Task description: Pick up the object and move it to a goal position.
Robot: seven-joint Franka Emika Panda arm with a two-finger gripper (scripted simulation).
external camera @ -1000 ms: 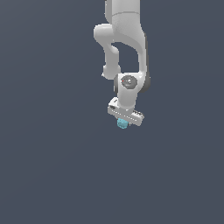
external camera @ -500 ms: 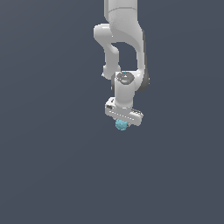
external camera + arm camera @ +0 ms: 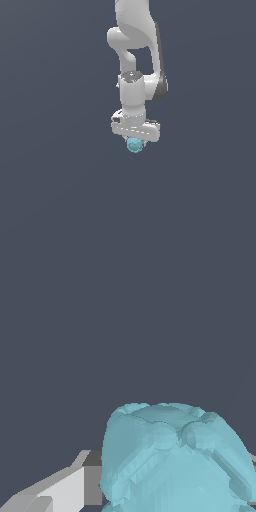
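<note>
The fingers of the gripper (image 3: 135, 143) are mostly hidden in the exterior view, tucked under the white hand body, so only the object (image 3: 135, 145), a lumpy light-teal blob, peeks out just below it. In the wrist view the object (image 3: 175, 458) fills much of the picture and is cut off at the edge, with 1 white and grey finger (image 3: 75, 486) touching its side; the other finger is barely visible behind it. The gripper is clamped on the object. The arm (image 3: 135, 60) hangs down, its upper part cut off, against a plain dark grey-blue background with no visible surface.
</note>
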